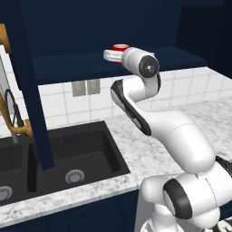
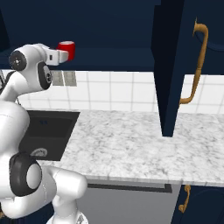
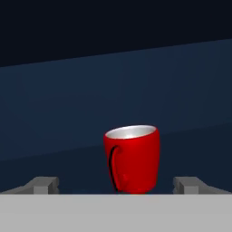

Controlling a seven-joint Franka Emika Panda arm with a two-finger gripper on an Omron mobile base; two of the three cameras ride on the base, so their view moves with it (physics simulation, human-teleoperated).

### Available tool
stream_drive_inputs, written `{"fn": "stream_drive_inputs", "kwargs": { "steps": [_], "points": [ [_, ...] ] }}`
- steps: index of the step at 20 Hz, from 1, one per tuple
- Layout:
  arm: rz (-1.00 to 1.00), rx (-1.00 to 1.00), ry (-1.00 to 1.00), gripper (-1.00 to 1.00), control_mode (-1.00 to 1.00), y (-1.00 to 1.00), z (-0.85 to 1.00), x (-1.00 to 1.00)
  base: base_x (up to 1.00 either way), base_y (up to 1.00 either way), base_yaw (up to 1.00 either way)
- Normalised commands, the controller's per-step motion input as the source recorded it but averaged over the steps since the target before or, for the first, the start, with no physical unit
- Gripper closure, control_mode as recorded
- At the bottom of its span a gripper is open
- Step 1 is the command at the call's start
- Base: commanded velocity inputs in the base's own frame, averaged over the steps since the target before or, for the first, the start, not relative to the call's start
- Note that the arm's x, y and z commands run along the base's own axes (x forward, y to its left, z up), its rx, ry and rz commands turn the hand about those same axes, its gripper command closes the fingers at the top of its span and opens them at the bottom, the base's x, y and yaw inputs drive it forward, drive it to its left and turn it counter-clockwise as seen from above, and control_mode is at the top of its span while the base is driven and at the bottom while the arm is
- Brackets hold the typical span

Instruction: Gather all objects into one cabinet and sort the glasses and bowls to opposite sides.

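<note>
I'm looking along the hand and the red cup [image 3: 132, 158] sits dead ahead: glossy, smooth-walled, tapering a little toward its base, with a pale, silvery inside at the rim and a thin dark curved mark down its left face. It stands upright on the cabinet [image 1: 90, 63] shelf, a flat matte navy surface with a lighter back wall behind it.

My gripper [image 3: 118, 185] is spread wide, the two grey fingertips [image 3: 43, 183] standing well apart on either side of the cup's foot, with nothing between them pinched (whether a tip touches the cup, I cannot tell).

From the left base view I see the white arm folded up and reaching into the open shelf, the cup [image 1: 120, 47] peeking just past the hand. From the right base view the cup [image 2: 66, 50] shows right at the end of the hand, its rim level.

Below runs the counter [image 2: 127, 144], speckled grey-white stone, with a square-tiled white backsplash [image 2: 113, 92] behind. The sink [image 1: 68, 158] is a matte black basin with a round metal drain. The cabinet door [image 2: 175, 65] hangs open, carrying a long curved brass handle [image 2: 197, 65].
</note>
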Motion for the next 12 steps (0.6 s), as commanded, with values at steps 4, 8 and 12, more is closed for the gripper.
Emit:
{"fn": "stream_drive_inputs", "kwargs": {
  "steps": [4, 8, 12],
  "points": [
    [0.00, 0.00, 0.00, -1.00, -1.00, 0.10, 0.00, 0.39, 0.00, 0.00, 0.00],
    [0.00, 0.00, 0.00, -1.00, -1.00, 0.03, -0.01, 0.36, 0.00, 0.00, 0.00],
    [0.00, 0.00, -0.01, -1.00, -1.00, 0.00, -0.05, 0.38, 0.00, 0.00, 0.00]
  ]
}}
